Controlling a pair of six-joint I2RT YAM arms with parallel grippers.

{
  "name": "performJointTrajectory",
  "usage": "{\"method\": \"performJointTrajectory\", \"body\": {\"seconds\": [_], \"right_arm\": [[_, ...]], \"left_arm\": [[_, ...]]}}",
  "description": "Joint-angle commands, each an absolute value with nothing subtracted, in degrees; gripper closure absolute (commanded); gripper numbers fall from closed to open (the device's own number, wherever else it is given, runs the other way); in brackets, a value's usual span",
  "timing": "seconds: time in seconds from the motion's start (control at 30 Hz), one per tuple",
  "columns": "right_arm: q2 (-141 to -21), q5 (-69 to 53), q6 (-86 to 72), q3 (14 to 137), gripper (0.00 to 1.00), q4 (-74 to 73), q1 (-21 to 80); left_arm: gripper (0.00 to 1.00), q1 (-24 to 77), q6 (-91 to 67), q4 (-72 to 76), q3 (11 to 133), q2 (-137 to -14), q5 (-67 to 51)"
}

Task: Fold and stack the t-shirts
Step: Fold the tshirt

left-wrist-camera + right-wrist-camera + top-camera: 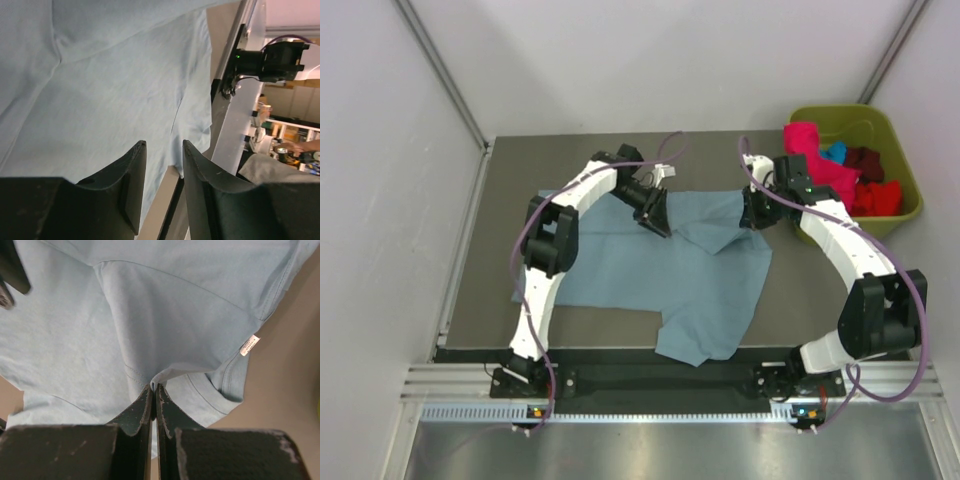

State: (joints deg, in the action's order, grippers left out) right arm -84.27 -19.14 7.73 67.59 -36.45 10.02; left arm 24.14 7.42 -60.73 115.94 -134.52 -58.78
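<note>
While spread across tabletop (pixel 505 210) for folding: grey-blue t-shirt (pixel 640 270), fold pinched in closed right jaws, seemingly for lifting over; left jaws parted, empty, just above cloth; other t-shirts (pixel 840 175) heaped in bin (pixel 840 110).

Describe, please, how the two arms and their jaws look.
The left arm and right arm have white links with black joint housings; a purple cable loops along each. The jaws are black and wedge-shaped, the right pair scuffed at the edges.
</note>
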Motion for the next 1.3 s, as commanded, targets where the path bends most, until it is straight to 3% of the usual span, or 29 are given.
{"method": "performJointTrajectory", "body": {"seconds": [0.0, 0.33, 0.93, 1.13, 1.2, 1.27], "right_arm": [[-83.1, -19.8, 7.8, 68.5, 1.00, -35.4, 10.6], [-82.6, -19.7, 7.9, 68.6, 1.00, -35.6, 10.7], [-81.2, -18.7, 7.5, 67.8, 1.00, -35.5, 10.7], [-81.6, -18.5, 7.2, 67.9, 1.00, -35.2, 10.6], [-81.6, -18.4, 7.2, 67.8, 1.00, -35.1, 10.7], [-81.6, -18.5, 7.1, 67.7, 1.00, -35.0, 10.7]], "left_arm": [[0.60, 26.1, 4.7, -57.6, 118.9, -139.1, -66.3], [0.60, 26.7, -1.9, -51.1, 127.2, -149.0, -69.0], [0.61, 27.5, -9.6, -41.8, 128.8, -153.8, -68.6], [0.77, 27.9, -11.2, -40.1, 128.8, -154.4, -69.5], [0.91, 28.0, -11.5, -39.6, 128.8, -154.2, -69.9], [1.00, 28.0, -11.5, -39.6, 128.7, -153.9, -70.0]]}}
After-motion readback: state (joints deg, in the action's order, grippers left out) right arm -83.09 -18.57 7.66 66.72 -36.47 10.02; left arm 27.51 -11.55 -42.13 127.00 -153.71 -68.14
